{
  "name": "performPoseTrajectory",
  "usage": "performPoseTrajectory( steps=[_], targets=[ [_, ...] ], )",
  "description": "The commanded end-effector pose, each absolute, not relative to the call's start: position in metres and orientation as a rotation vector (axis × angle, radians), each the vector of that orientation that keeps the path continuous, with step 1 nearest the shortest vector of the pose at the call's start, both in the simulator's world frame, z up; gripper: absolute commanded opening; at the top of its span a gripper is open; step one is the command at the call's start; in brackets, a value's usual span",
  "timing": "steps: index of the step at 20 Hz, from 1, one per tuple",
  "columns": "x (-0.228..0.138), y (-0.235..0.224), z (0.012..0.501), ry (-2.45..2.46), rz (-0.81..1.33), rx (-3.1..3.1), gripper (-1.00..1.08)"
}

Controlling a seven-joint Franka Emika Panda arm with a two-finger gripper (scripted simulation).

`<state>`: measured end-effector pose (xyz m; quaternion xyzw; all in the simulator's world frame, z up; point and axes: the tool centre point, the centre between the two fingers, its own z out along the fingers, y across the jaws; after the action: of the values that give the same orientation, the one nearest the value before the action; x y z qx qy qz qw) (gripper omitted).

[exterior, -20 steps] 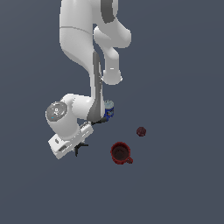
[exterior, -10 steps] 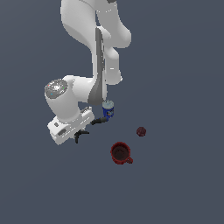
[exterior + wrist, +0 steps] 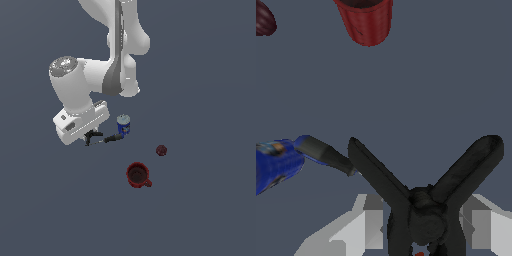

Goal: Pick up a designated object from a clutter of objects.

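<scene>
The designated object, a small black clamp [image 3: 92, 138] with splayed prongs, hangs under the white hand of my arm, off the floor. My gripper [image 3: 89, 135] is shut on it. In the wrist view the clamp [image 3: 423, 200] fills the space between the two pale fingers [image 3: 368, 222], its prongs spreading outward in an X, and my gripper [image 3: 426, 227] closes on its hinge. A tiny red tip shows at the clamp's base. The rest of the clutter of objects lies below and to the exterior view's right.
A blue can [image 3: 123, 125] stands just beside the clamp, with the black screwdriver [image 3: 112, 138] lying against it. The red mug [image 3: 138, 175] and the dark red ball [image 3: 161, 150] sit further to the exterior view's right. In the wrist view the can [image 3: 276, 165], screwdriver [image 3: 326, 154] and mug [image 3: 366, 20] show.
My arm has risen and the hand has lifted upward, carrying the black clamp with it. The can, screwdriver, mug and ball have stayed in place.
</scene>
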<state>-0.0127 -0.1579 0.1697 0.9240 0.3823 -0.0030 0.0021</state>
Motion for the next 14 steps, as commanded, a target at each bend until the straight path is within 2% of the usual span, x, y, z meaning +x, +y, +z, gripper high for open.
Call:
performPoseTrajectory(
  steps=[1, 14],
  targets=[
    [-0.024, -0.155, 0.187, 1.199, -0.009, 2.899, -1.00],
    [-0.079, -0.141, 0.278, 1.202, 0.000, 2.902, -1.00]
  ],
)
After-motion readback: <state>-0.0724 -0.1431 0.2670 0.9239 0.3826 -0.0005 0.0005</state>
